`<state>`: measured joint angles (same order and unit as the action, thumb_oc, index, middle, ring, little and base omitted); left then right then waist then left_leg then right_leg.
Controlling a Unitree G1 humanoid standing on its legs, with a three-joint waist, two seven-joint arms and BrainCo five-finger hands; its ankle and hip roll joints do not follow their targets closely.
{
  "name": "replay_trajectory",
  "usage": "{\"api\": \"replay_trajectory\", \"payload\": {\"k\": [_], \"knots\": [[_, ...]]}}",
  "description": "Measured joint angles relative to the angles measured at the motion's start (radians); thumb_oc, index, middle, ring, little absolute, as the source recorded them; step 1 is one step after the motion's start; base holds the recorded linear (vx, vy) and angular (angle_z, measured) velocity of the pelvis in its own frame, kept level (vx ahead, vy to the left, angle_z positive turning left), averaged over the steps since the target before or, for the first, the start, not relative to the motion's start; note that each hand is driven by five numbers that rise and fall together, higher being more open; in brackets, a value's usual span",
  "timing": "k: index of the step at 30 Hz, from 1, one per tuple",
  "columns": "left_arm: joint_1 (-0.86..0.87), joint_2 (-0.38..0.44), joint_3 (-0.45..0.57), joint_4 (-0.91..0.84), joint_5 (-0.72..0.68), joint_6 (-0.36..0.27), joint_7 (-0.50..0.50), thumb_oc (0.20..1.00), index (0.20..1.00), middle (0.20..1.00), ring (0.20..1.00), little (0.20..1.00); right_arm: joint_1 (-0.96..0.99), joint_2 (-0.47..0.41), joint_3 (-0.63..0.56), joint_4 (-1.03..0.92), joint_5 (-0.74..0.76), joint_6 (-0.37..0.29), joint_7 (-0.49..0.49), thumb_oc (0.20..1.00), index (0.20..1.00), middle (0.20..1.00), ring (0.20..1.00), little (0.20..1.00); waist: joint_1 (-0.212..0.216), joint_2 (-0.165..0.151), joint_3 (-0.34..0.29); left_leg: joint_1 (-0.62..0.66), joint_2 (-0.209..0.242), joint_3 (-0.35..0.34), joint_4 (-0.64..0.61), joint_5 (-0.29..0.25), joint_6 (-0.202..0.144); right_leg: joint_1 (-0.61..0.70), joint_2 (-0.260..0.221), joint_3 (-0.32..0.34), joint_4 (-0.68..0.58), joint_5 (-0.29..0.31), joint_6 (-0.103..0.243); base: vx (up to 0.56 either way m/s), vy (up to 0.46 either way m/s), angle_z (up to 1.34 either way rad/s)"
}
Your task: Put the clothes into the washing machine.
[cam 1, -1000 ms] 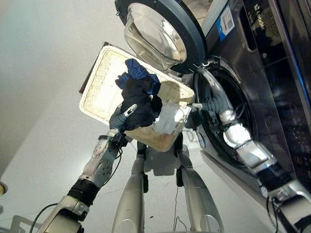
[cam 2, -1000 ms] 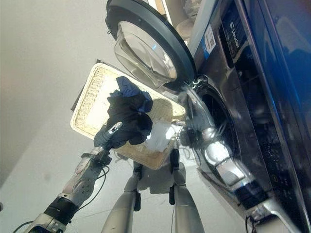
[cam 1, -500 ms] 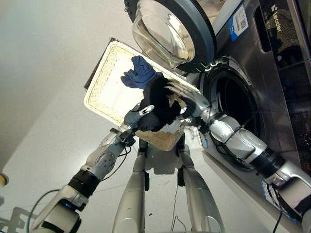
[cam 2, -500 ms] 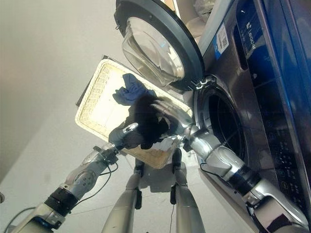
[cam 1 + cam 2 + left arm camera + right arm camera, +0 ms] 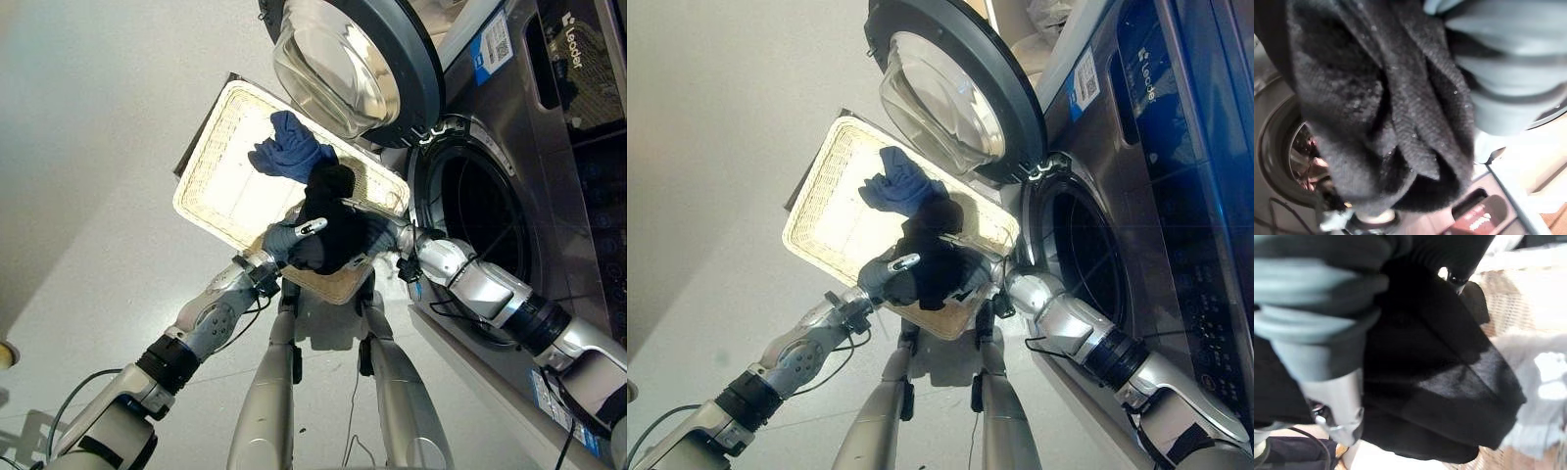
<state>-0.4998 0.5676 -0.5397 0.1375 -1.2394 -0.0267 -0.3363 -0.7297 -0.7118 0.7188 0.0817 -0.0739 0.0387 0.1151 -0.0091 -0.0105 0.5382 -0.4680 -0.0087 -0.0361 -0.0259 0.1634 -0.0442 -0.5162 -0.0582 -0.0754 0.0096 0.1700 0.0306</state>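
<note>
Here a black garment [image 5: 333,227] is clutched in the curled fingers of the left hand [image 5: 290,238]; the right hand [image 5: 384,235] is buried in the cloth, its grip unreadable. It is held above the wicker basket [image 5: 223,176], where a blue garment [image 5: 291,149] lies, beside the washing machine's [image 5: 549,166] open door [image 5: 353,61].

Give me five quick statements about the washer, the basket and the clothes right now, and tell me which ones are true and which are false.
1. The washing machine door is open. True.
2. The black garment lies inside the drum. False: it is over the wicker basket, with the left hand and the right hand both at it.
3. A blue garment lies in the basket. True.
4. The basket sits on top of the washing machine. False: it sits on a dark stand in front of it, below the open door.
5. The left hand's fingers curl round the black garment. True.
</note>
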Motion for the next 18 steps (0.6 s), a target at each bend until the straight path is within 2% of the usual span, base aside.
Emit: {"api": "replay_trajectory", "payload": {"k": [6,9,15,18], "knots": [[0.034,-0.070,-0.001,-0.002,-0.159,0.000,-0.064,0.200,0.200,0.200,0.200,0.200,0.027,0.034,-0.006,0.018,0.073,0.043,-0.018,1.000,1.000,1.000,1.000,1.000,-0.002,0.000,0.000,0.000,0.002,0.000,0.000,0.000,0.000,0.000,0.002,-0.001,0.000,0.002,-0.003,0.00,0.000,0.00],[0.075,-0.137,0.007,-0.016,-0.280,0.000,-0.101,0.200,0.200,0.200,0.200,0.200,0.058,0.099,-0.022,0.056,0.099,0.051,-0.072,1.000,1.000,1.000,1.000,1.000,-0.005,0.000,0.000,0.000,0.002,0.000,0.000,0.000,0.000,0.000,0.002,-0.001,0.000,0.000,0.000,0.00,0.000,0.00],[0.092,-0.194,0.012,-0.037,-0.327,-0.004,-0.108,0.200,0.200,0.200,0.200,0.200,0.100,0.152,-0.045,0.067,0.151,0.057,-0.130,1.000,1.000,1.000,1.000,1.000,-0.006,0.000,0.000,0.000,0.004,0.000,0.000,0.000,0.000,0.000,0.003,-0.002,0.000,-0.001,0.000,0.00,0.000,0.00],[0.096,-0.218,0.015,-0.037,-0.327,-0.006,-0.107,0.200,0.200,0.200,0.200,0.200,0.110,0.194,-0.057,0.084,0.222,0.055,-0.144,1.000,1.000,1.000,1.000,1.000,-0.007,0.000,0.000,0.000,0.002,-0.001,0.000,0.000,0.000,0.000,0.003,-0.002,0.000,-0.001,0.000,0.00,0.000,0.00]]}}
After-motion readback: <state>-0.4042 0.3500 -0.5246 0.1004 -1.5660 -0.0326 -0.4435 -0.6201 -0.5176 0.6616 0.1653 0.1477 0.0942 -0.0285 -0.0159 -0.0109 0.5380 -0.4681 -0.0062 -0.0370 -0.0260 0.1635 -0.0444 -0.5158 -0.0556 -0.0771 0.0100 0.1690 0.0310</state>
